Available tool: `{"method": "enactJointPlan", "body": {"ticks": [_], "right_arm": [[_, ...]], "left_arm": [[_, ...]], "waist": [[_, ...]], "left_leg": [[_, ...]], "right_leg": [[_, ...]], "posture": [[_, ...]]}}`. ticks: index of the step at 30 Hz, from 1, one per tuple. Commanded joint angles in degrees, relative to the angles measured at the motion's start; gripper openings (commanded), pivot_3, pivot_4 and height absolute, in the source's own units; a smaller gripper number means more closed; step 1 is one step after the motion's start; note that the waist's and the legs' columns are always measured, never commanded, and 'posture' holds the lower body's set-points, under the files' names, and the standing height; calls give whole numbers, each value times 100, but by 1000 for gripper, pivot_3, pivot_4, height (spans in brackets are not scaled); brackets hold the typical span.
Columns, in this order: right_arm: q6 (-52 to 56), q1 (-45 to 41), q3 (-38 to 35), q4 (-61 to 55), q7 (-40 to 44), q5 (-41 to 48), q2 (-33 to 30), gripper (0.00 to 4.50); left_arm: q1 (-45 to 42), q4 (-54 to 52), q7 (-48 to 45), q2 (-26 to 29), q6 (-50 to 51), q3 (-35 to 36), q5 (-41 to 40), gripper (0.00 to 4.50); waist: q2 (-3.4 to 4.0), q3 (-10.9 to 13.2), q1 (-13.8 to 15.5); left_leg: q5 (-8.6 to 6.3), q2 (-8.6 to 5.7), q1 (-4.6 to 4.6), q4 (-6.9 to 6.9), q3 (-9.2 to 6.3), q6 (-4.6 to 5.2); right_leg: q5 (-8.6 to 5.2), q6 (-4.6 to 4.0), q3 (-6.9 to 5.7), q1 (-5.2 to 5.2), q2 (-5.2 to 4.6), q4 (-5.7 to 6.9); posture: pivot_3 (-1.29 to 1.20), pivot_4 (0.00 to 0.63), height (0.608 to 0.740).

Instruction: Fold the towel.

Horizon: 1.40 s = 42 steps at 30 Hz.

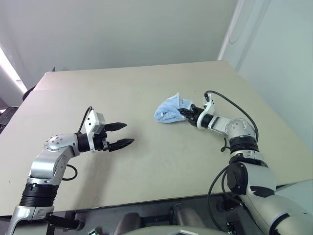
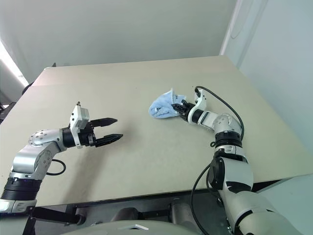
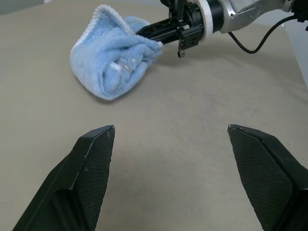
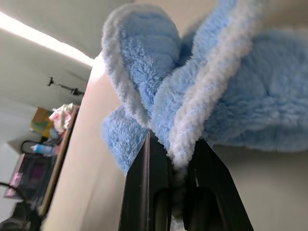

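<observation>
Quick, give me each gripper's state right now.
Left gripper: open, holding nothing, above the table.
Right gripper: shut on the towel, pinching its white-edged rim.

The left hand (image 1: pixel 123 135) hangs low over the table (image 1: pixel 146 88) with its fingers wide apart, and the right hand (image 1: pixel 187 113) pinches the towel (image 1: pixel 168 111) tight.

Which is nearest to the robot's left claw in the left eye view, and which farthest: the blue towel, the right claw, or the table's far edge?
1. The towel: bunched on the table, toward the robot's right of the open left claw.
2. The right claw: just beyond, shut on the towel's right side.
3. The table's far edge: well behind everything, by the wall.
</observation>
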Motion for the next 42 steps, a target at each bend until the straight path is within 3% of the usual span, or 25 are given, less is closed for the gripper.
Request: {"method": "enactJointPlan", "body": {"ticks": [1,13,23,27,31,36,42], "right_arm": [[-60,-30,200,-298,260,-96,-40,10],[1233,239,-170,-534,375,337,-277,4178],[1890,989,100,-1959,1011,568,-1005,4178],[561,1764,992,-3582,1832,-7,-1690,4178],[-2028,2679,1251,-4796,2301,-822,-1852,4178],[-2906,3325,1834,-5262,3538,-957,-2326,4178],[-2454,3306,2103,-5131,4016,-556,-2257,4178]], "left_arm": [[30,-238,64,63,91,186,-143,3974],[-1,-125,18,266,229,265,-107,3974],[-82,22,-16,346,230,330,-95,3974],[-60,44,28,261,173,504,-221,3974],[65,-2,108,281,345,677,-360,3974],[219,70,201,103,51,1014,-488,3974],[388,123,65,149,-119,958,-367,3974]], "waist": [[1,0,-1],[1,1,3],[1,1,10],[1,1,17],[-3,1,2],[-10,7,22],[-26,15,32]], "left_leg": [[0,0,0,0,0,0],[0,0,3,1,0,0],[0,-1,0,1,0,0],[0,-1,-2,0,-2,1],[-1,2,-1,-1,-1,1],[-1,2,19,-1,0,0],[-1,1,40,4,1,0]], "right_leg": [[0,0,0,0,0,0],[-1,1,-1,0,4,4],[-13,20,-2,0,6,0],[-16,24,-10,0,7,-6],[-17,27,-17,1,7,-9],[-19,25,-16,13,9,-5],[-29,6,-15,38,5,-5]], "posture": [[0,0,740],[0,0,740],[0,0,740],[0,0,740],[0,0,740],[0,0,740],[0,0,740]]}}
